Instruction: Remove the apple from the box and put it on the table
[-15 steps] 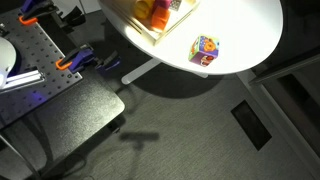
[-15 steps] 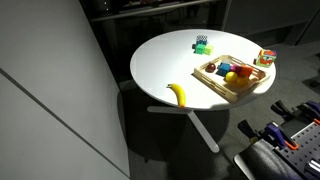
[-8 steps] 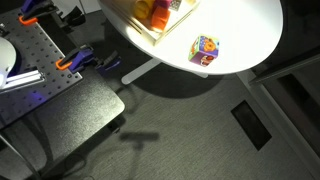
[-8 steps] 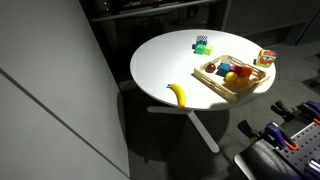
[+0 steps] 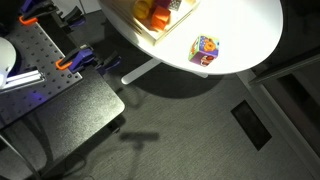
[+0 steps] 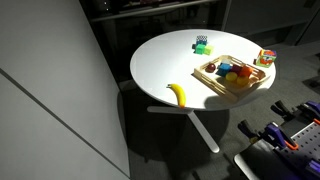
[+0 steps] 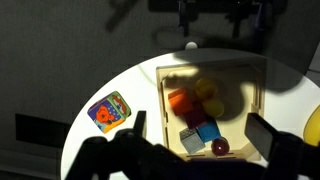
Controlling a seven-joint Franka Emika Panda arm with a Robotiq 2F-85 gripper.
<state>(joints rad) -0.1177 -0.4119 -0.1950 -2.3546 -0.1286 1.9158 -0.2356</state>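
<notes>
The apple lies inside the box, in the nearer half as the wrist view has it, touching or just beside the blue block. The apple is the dark red ball, not one of the two yellowish lumps. A blue block, a grey piece and a dark red ball sit in the box's nearer half. In an exterior view the box stands near the table edge, with a yellow fruit among the other pieces. In an exterior view the box is cut off by the top of the picture. The multicoloured cube stands on the table just beside the box, close to the rim; both exterior views show it too. A banana lies at the table's edge, apart from the box, and a small green and black thing rests near the far edge. The gripper hangs above the box with its jaws spread wide, one dark finger over the bare table and the other past the box's opposite wall, holding nothing. A grey perforated bench with orange clamps stands beside the table.
</notes>
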